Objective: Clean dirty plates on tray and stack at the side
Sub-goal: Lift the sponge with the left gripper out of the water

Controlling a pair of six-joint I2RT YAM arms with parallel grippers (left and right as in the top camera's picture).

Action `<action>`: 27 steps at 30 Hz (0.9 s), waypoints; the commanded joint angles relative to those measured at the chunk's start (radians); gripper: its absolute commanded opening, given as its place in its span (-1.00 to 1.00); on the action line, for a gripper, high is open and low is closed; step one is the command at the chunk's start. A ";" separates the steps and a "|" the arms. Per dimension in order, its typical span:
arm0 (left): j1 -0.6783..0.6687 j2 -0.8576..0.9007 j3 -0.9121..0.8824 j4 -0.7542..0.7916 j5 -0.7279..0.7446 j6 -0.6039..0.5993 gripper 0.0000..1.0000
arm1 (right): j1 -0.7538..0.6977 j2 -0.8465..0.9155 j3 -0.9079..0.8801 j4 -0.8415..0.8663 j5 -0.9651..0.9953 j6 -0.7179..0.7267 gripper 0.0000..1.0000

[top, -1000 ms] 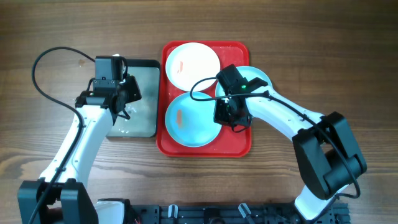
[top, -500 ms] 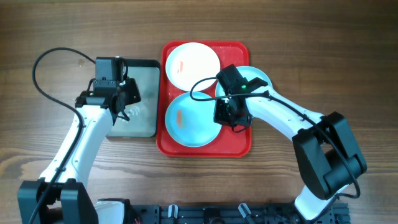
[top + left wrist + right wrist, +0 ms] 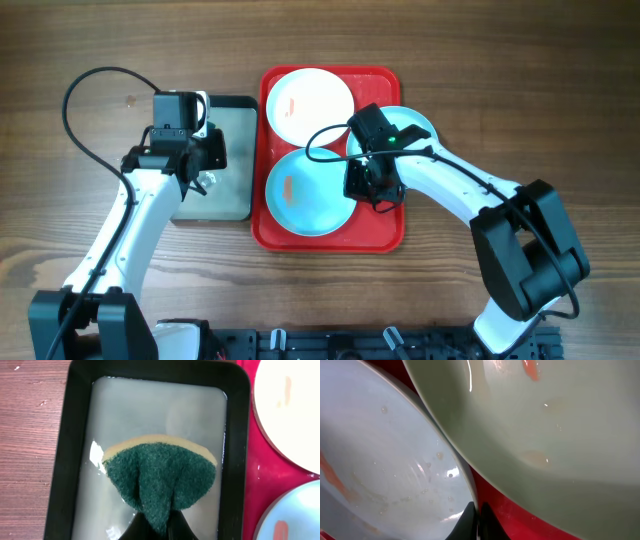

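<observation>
Wiping has not begun, by my reckoning: this is the moment of wetting the sponge and steadying a plate. Toward the near edge of the table, on the red tray [image 3: 330, 238], lies the near turquoise plate [image 3: 305, 195], an orange-red smear on its left half. The right tool [image 3: 476, 519] is at its right rim, fingertips pinched almost together with the rim running in between them, so I take it as clenched on that plate. Farther back and toward the left edge, the left tool [image 3: 155, 531] is clamped on a green sponge [image 3: 160, 477], which it holds over the water in the black tray [image 3: 65, 435], just beside the red one. Beyond, at the far end of the red tray, sits the white plate [image 3: 310, 100], faintly smeared, and the far turquoise plate [image 3: 415, 122] lies over the tray's right rim, partly hidden by the arm. Next, I'd judge, the sponge must cross to the held plate and scrub its smear while the right tool keeps the plate from sliding.
</observation>
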 commanded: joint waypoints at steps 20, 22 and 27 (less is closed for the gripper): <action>0.003 -0.004 0.002 0.013 0.121 0.083 -0.92 | -0.001 0.018 -0.010 0.003 -0.002 -0.004 -0.92; 0.001 -0.004 0.002 0.013 0.127 0.067 -0.92 | -0.001 0.018 -0.010 0.004 -0.002 -0.003 -0.91; 0.008 -0.004 0.002 0.042 0.076 -0.008 -0.92 | -0.001 0.018 -0.010 0.003 -0.002 -0.004 -0.91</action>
